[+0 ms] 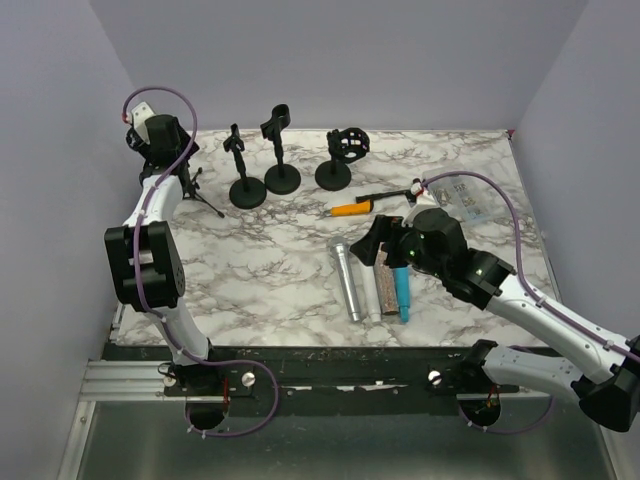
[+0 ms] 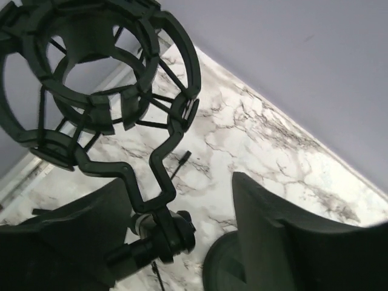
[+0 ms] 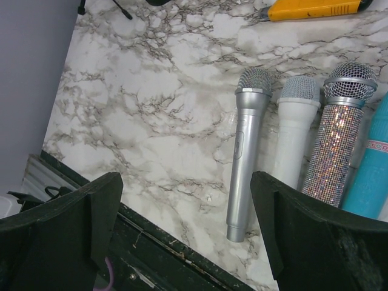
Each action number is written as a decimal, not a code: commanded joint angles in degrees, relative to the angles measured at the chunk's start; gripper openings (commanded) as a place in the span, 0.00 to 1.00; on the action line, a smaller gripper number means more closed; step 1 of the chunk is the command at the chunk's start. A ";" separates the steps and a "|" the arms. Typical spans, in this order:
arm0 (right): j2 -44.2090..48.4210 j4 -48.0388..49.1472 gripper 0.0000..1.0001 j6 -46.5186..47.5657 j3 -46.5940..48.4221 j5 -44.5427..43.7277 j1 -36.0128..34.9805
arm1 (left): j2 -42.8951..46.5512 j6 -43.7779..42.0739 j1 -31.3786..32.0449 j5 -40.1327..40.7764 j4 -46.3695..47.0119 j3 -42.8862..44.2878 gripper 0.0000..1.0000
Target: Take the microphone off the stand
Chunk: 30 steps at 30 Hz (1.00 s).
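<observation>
Left wrist view: shock mount (image 2: 182,54) sits empty, left gripper (image 2: 179,185) spread just beside it (right gripper (image 3: 185,182) likewise spread); removal looks finished, next back away without snagging.

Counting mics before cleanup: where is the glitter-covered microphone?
Right wrist view: the glitter-covered microphone lies flat on the white marble table, right of centre, between the white plastic microphone and the teal microphone.
</observation>
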<state>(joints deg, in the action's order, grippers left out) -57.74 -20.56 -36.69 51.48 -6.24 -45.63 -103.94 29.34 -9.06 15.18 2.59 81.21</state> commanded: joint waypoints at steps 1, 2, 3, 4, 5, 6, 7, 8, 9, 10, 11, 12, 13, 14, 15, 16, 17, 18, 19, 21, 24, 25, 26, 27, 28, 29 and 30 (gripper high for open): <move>-0.92 0.81 0.95 -0.87 1.05 0.44 0.34 | 3.36 3.14 -0.43 1.41 -7.28 1.09 0.76; -1.03 1.03 0.95 -0.70 0.91 0.55 0.29 | 4.20 4.25 -0.43 2.29 -9.22 0.92 0.80; -1.12 1.05 0.95 -0.52 1.04 0.54 0.36 | 5.08 5.53 -0.48 2.79 -10.82 0.67 0.85; -1.17 0.97 0.95 -0.28 1.19 0.64 0.36 | 6.32 6.52 -0.46 3.05 -11.89 0.28 0.95; -1.13 0.95 0.95 -0.15 1.17 0.63 0.35 | 7.36 7.49 -0.47 2.89 -13.27 0.10 0.99; -0.98 1.00 0.95 0.25 1.12 0.34 0.36 | 8.44 8.44 -0.44 2.30 -14.97 0.35 0.99; -0.81 1.13 0.95 0.68 1.00 0.06 0.30 | 9.45 9.40 -0.45 0.67 -16.93 0.68 0.98; -0.73 1.13 0.95 1.33 1.01 -0.68 0.28 | 10.54 10.03 -0.44 -0.30 -18.65 1.00 0.98; -0.80 0.88 0.95 1.90 1.08 -1.34 0.36 | 11.70 11.45 -0.44 -1.00 -21.16 1.08 0.98; -0.89 0.36 0.96 2.37 1.27 -2.47 0.36 | 13.45 12.71 -0.44 -2.47 -22.51 0.54 0.98; -0.97 -0.08 0.96 2.75 1.40 -3.58 0.36 | 15.42 13.35 -0.48 -3.80 -23.05 -0.83 0.98; -0.94 -0.57 0.96 3.21 1.43 -4.60 0.30 | 17.10 14.17 -0.43 -5.32 -23.65 -2.00 0.98; -0.85 -0.90 0.96 3.52 1.36 -5.83 0.33 | 19.42 15.12 -0.43 -6.46 -24.67 -3.52 0.98; -0.72 -1.33 0.96 3.96 1.39 -6.91 0.30 | 21.45 15.89 -0.43 -7.92 -24.95 -5.10 0.98; -0.35 -1.78 0.96 4.34 1.43 -8.32 0.35 | 23.92 15.97 -0.43 -9.56 -24.80 -7.31 0.99; -0.16 -2.38 0.97 4.63 1.55 -9.54 0.30 | 26.07 16.07 -0.36 -11.48 -24.50 -9.66 0.99; 0.25 -2.99 0.97 4.81 1.72 -11.26 0.31 | 28.76 16.16 -0.39 -13.86 -23.83 -11.76 0.98; 0.63 -3.54 0.98 5.12 1.90 -12.56 0.31 | 31.02 15.84 -0.21 -17.98 -22.32 -14.31 0.98; 1.13 -4.10 0.98 5.44 2.00 -14.14 0.31 | 33.45 15.03 0.09 -21.46 -21.75 -16.05 0.99; 2.16 -5.30 0.98 5.71 2.55 -17.21 0.32 | 37.80 12.59 2.21 -24.93 -22.77 -17.98 0.98; 4.64 -6.63 0.99 6.45 3.31 -21.90 0.34 | 45.58 8.16 7.55 -26.15 -24.00 -20.76 0.98; 5.56 -6.92 1.00 6.89 3.50 -23.29 0.30 | 48.12 6.87 9.63 -26.31 -24.09 -21.70 0.98; 6.68 -7.39 1.00 7.25 3.81 -25.14 0.36 | 51.27 5.92 11.77 -26.50 -24.11 -22.57 0.99; 7.69 -8.09 1.00 7.48 4.24 -26.74 0.36 | 53.88 5.05 13.83 -26.60 -24.18 -23.43 0.99; 8.78 -8.71 1.00 7.63 4.77 -28.67 0.32 | 57.21 3.98 15.32 -27.43 -23.75 -24.56 0.98; 9.84 -9.43 1.00 7.74 5.34 -30.30 0.34 | 59.97 3.10 16.55 -28.53 -23.40 -25.48 0.99; 11.12 -9.95 1.00 8.33 5.80 -31.94 0.36 | 63.27 2.56 17.28 -29.75 -23.33 -26.09 0.98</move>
<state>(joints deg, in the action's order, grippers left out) -50.83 -27.00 -30.44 53.87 -27.53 -45.63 -51.75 37.39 4.34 -8.49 -21.23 57.58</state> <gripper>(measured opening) 0.998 0.978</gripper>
